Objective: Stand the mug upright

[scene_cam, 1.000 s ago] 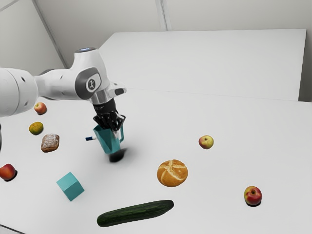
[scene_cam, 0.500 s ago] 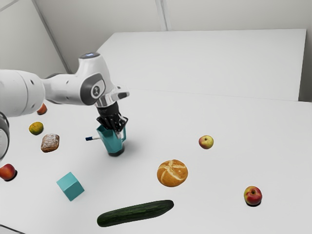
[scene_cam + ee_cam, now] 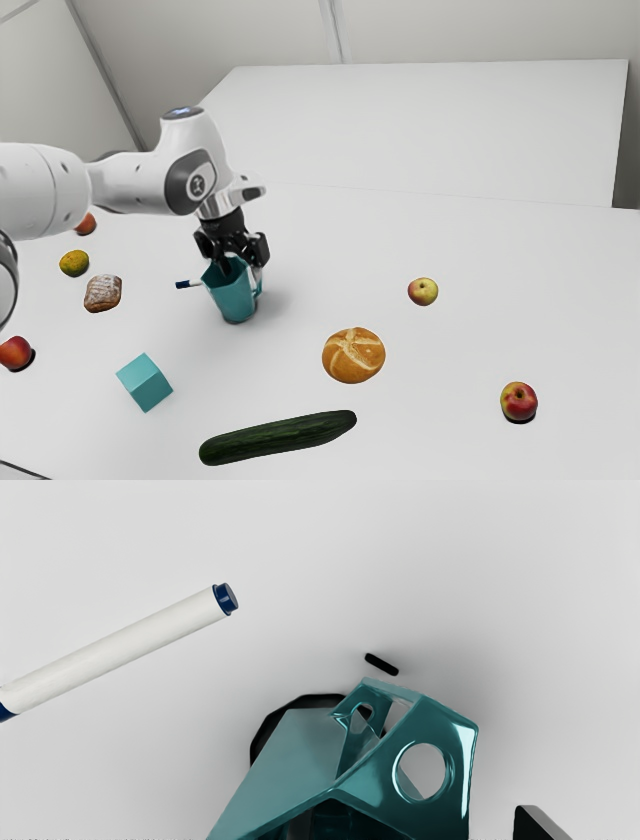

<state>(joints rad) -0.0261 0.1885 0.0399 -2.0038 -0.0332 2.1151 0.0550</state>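
Teal plastic-looking mug [image 3: 234,298] stands near the marker [image 3: 115,647] on the bench [image 3: 450,240], mouth up, long axis close to vertical, handle [image 3: 456,805] pointing away from the marker. The hand [image 3: 241,266] is open, one finger [image 3: 301,826] inside the mouth, the other [image 3: 537,826] outside.

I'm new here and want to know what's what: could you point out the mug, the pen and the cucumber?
Mug [image 3: 233,298]: exterior view, on its teal side.
Pen [image 3: 120,646]: wrist view, on its white barrel.
Cucumber [image 3: 278,438]: exterior view, middle of its green skin.
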